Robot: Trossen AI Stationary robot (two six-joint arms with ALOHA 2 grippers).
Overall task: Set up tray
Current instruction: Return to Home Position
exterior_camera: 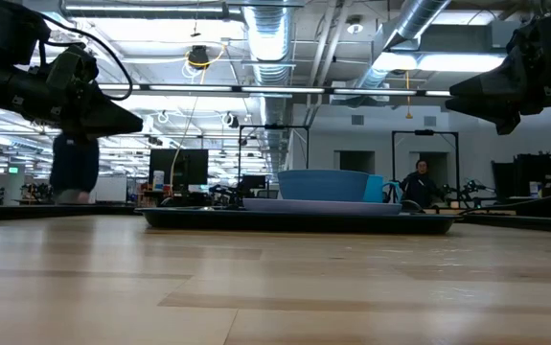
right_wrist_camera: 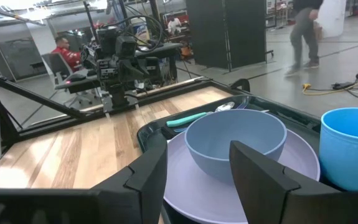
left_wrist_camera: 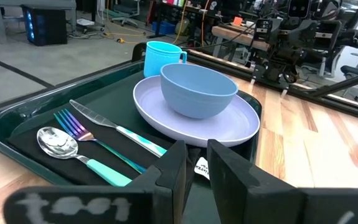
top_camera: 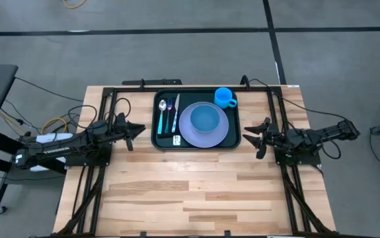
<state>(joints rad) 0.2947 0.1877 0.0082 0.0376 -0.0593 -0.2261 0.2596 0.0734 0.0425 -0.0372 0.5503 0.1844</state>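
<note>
Tray (top_camera: 154, 134) sits at the far middle of the table (top_camera: 190, 188), fully laid: plate (top_camera: 203, 139), bowl (top_camera: 205, 118), cup (top_camera: 225, 98), cutlery (top_camera: 168, 116). Left gripper (top_camera: 137, 129) and right gripper (top_camera: 250, 136) hover either side — fingers parted, empty — seemingly because nothing remains to place.

One each: tray (top_camera: 155, 141), plate (top_camera: 188, 134), bowl (top_camera: 205, 119), cup (top_camera: 225, 98), napkin (left_wrist_camera: 26, 134), spoon (left_wrist_camera: 57, 143), fork (left_wrist_camera: 79, 127), knife (left_wrist_camera: 113, 124).

tray (left_wrist_camera: 26, 118): glossy dark plastic | table (top_camera: 196, 192): matt pale wood | spoon (left_wrist_camera: 57, 142): shiny metal bowl
</note>
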